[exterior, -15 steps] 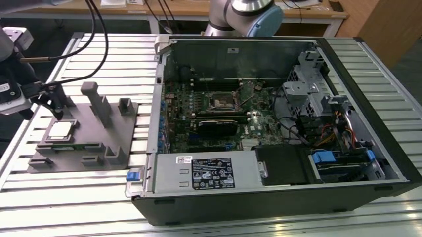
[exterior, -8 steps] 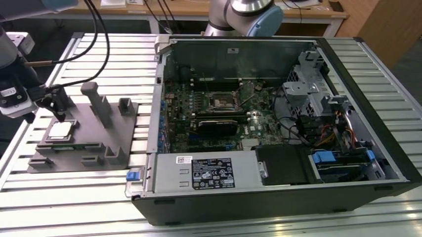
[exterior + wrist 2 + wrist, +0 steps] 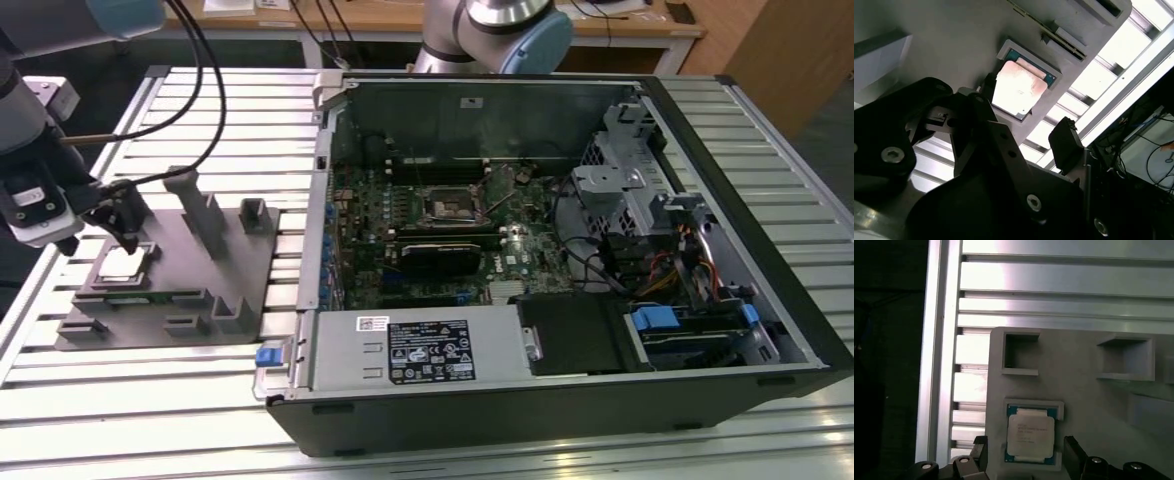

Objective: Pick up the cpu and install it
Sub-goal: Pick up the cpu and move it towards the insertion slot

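Silvery-white metal on top, green edge beneath: cpu [image 3: 120, 266] [image 3: 1018, 89] [image 3: 1030, 435], flat in a shallow framed pocket of the grey tray [image 3: 200, 292] [image 3: 954, 40] [image 3: 1079, 405]. About mid-height at the exterior view's left, close to the tray's left edge. Not lifted; seated square in its pocket in both wrist views.

Directly over it, the gripper [image 3: 120, 238] [image 3: 1026, 112] [image 3: 1027, 455]. Black fingers [image 3: 1072, 454] spread wider than the chip, pinching nothing. One finger on each side of the cpu in the first wrist view, with a strip of grey showing between chip and either finger. In the second wrist view, one fingertip [image 3: 988, 82] just beside the chip's edge, the other well clear; contact there impossible to judge.

Around the pocket, more tray: square recesses [image 3: 1021, 351] near the chip, upright posts [image 3: 200, 205] further in. Under the tray, a slatted aluminium table [image 3: 160, 425].

Left edge of the exterior view: wrist of the arm [image 3: 34, 150], with black cables [image 3: 200, 60] looping down from the upper left of the frame.

Centre and right of the exterior view: open computer case [image 3: 534, 415] lying on its side. Near mid-frame, a dark square socket [image 3: 447, 205] with a metal frame, well apart from the cpu. Along the case's lower edge, a white-labelled grey box [image 3: 414, 350].
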